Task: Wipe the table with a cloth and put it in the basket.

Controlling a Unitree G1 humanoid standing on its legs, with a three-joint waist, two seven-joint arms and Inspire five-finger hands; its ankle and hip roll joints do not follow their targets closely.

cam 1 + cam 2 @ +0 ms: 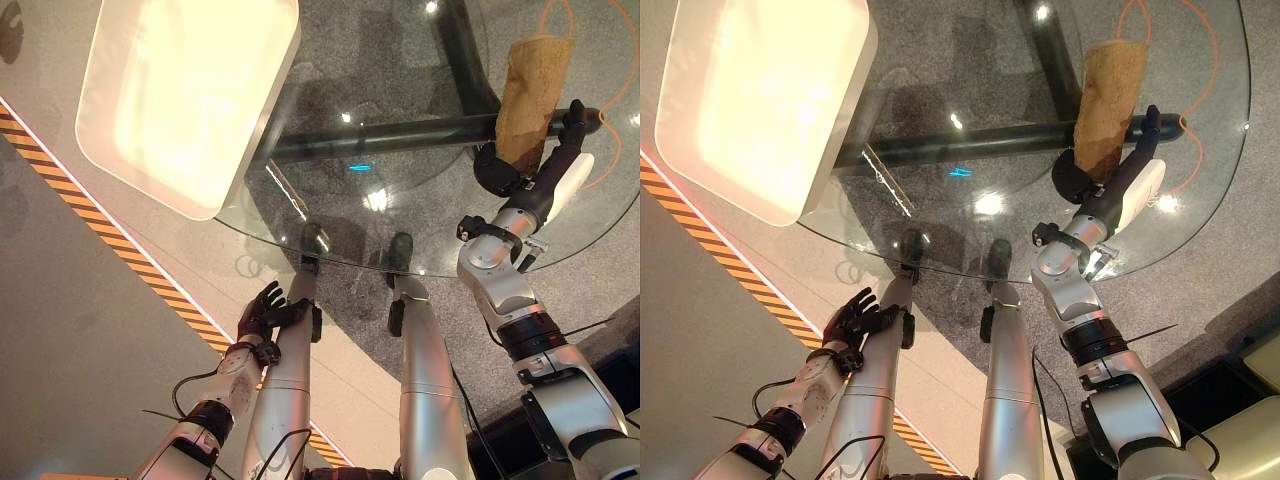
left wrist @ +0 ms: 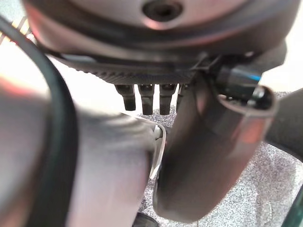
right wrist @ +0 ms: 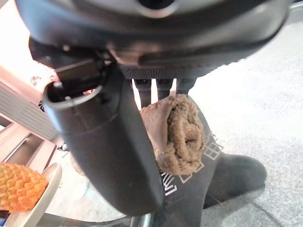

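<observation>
The basket [image 1: 180, 100], a pale shallow rounded tray-like one, sits on the far left edge of the round glass tabletop [image 1: 400, 190], partly overhanging it. It stands well apart from the cloth, so the carry across the glass is the risky stretch: if the grip is loose, the cloth could slip out on the way, or it could be dropped short of the basket's rim and slide off the smooth glass to the floor. An arm swinging in too low could also knock the overhanging basket off the edge.

The left hand [image 1: 265, 312] hangs below the near edge of the tabletop, down by the robot's side, with its fingers spread and relaxed, holding nothing.

The brown cloth [image 1: 530, 100] lies as a folded strip near the right edge of the tabletop, its length running away from the robot. The right hand [image 1: 545, 175] is at the cloth's near end: in the right wrist view the bunched end of the cloth [image 3: 180, 135] sits between the thumb and the fingers, but the hand appears still open around it. I judge the grasping to be under way. If the hand presses unevenly, the cloth may bunch up or fold under instead of sweeping flat.
</observation>
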